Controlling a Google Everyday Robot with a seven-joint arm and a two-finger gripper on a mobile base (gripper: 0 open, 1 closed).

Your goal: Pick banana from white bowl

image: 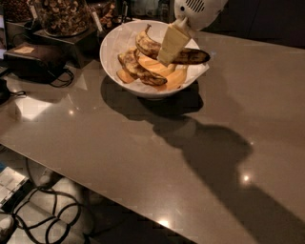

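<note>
The white bowl (114,57) stands at the back of the grey table, lined with white paper. The banana (193,56), blotched brown-black with a nearly dark right end, is held in my gripper, lifted over the far side of the bowl. A yellower brown-spotted banana (138,70) lies in front of it, on pale orange pieces (167,75). My gripper (164,57) comes down from the top right on a white arm (195,9) and holds the dark banana by its middle. Its cream tip hides that part of the banana.
A glass jar of nuts (62,14) stands on a dark stand (71,43) left of the bowl. A dark pouch (31,59) with a cord lies further left. The table's front edge runs diagonally at lower left, with cables (47,214) on the floor below.
</note>
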